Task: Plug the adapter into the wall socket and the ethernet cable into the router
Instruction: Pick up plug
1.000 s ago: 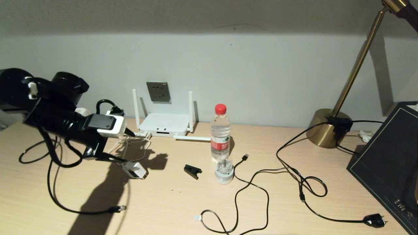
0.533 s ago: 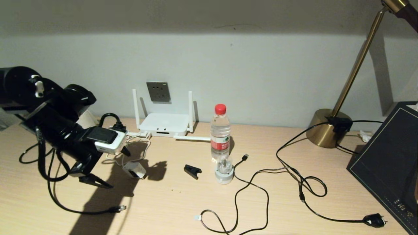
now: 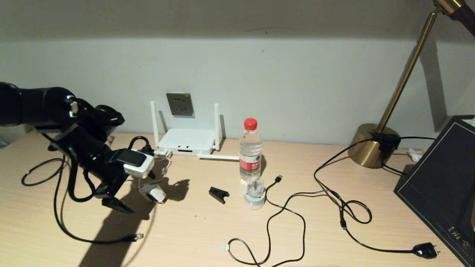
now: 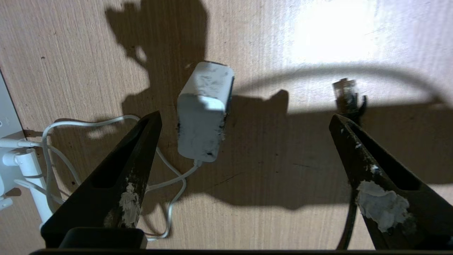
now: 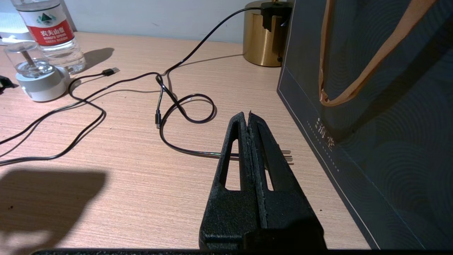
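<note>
Left gripper (image 4: 244, 120) hovering wide open over adapter (image 4: 205, 109): light, rigid, smooth; best pinched across flat sides. Right gripper (image 5: 249, 118) closed, empty.

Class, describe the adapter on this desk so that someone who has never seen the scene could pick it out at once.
Start at the white router standing against the wall below the grey wall socket. Come forward and to the robot's left across the desk to the adapter, lying beneath the open left gripper. It is the only small white cube here, trailing a thin white cord, whereas the nearby cables are black.
</note>
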### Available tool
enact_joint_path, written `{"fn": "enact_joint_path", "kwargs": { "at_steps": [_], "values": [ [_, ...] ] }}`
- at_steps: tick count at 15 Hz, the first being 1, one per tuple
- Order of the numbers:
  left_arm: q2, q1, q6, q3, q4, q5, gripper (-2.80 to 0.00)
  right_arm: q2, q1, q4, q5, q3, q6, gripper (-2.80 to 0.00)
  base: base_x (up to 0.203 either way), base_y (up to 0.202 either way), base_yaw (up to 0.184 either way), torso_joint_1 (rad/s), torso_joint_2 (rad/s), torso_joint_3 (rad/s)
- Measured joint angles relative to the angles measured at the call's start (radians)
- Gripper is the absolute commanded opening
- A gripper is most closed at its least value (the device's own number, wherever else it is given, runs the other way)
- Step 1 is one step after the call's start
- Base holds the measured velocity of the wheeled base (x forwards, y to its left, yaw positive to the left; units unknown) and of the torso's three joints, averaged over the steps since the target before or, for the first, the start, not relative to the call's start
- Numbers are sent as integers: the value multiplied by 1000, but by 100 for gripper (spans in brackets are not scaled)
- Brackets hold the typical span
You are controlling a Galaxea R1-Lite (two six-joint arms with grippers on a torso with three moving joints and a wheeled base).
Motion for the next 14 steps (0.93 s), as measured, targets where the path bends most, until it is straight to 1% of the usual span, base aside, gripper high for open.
{"fn": "enact_joint_path", "kwargs": {
  "at_steps": [5, 14],
  "values": [
    [72, -11, 0, -85, 2, 1, 0, 0, 0, 0, 0, 0, 0, -280, 0, 0, 0, 0, 0, 0],
    [124, -13, -1, -98, 0, -2, 0, 0, 0, 0, 0, 0, 0, -280, 0, 0, 0, 0, 0, 0]
  ]
}}
